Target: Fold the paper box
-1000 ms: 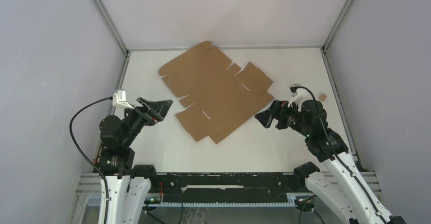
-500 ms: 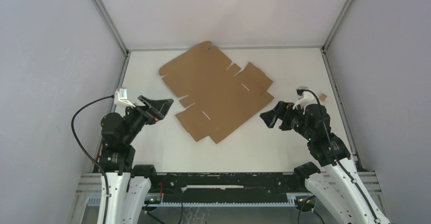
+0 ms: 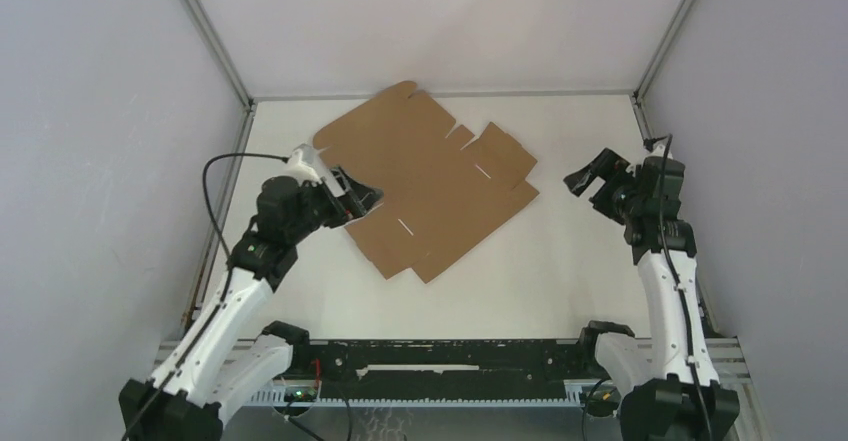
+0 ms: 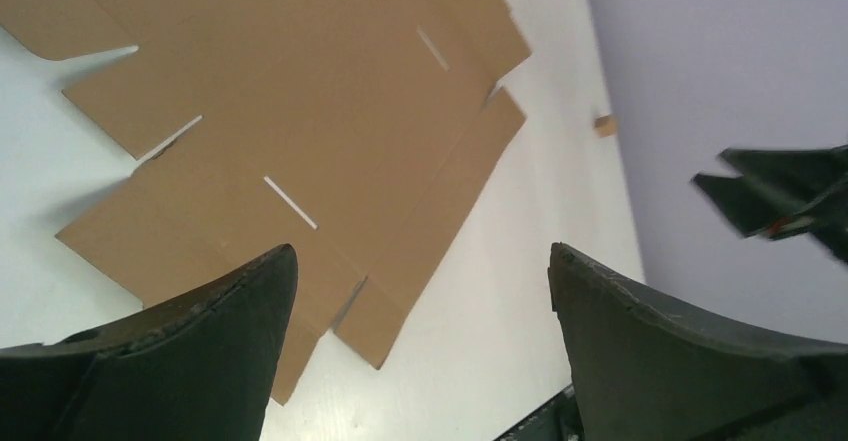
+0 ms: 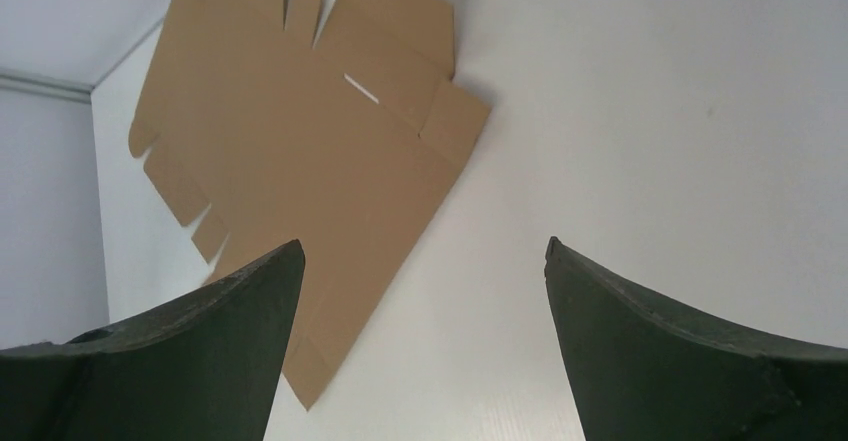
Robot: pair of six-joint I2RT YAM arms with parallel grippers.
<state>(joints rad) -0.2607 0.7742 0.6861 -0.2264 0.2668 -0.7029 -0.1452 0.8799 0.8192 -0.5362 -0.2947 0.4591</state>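
Note:
The paper box (image 3: pixel 430 173) lies flat and unfolded on the white table, a brown die-cut sheet with flaps and slits. It also shows in the left wrist view (image 4: pixel 300 91) and in the right wrist view (image 5: pixel 300 151). My left gripper (image 3: pixel 362 193) is open and empty, held above the box's left edge; the left wrist view shows it (image 4: pixel 420 261) above the sheet's near corner. My right gripper (image 3: pixel 590 169) is open and empty, raised to the right of the box and apart from it; the right wrist view shows the sheet on the left and bare table on the right.
A tiny brown cardboard scrap (image 4: pixel 604 126) lies on the table near the right wall; my right arm hides it in the top view. Grey walls close in the table on the left, back and right. The black rail (image 3: pixel 450 356) runs along the near edge.
My left arm has reached forward and right, to above the box's left edge. My right arm has drawn back to the right, away from the box. The box has not moved.

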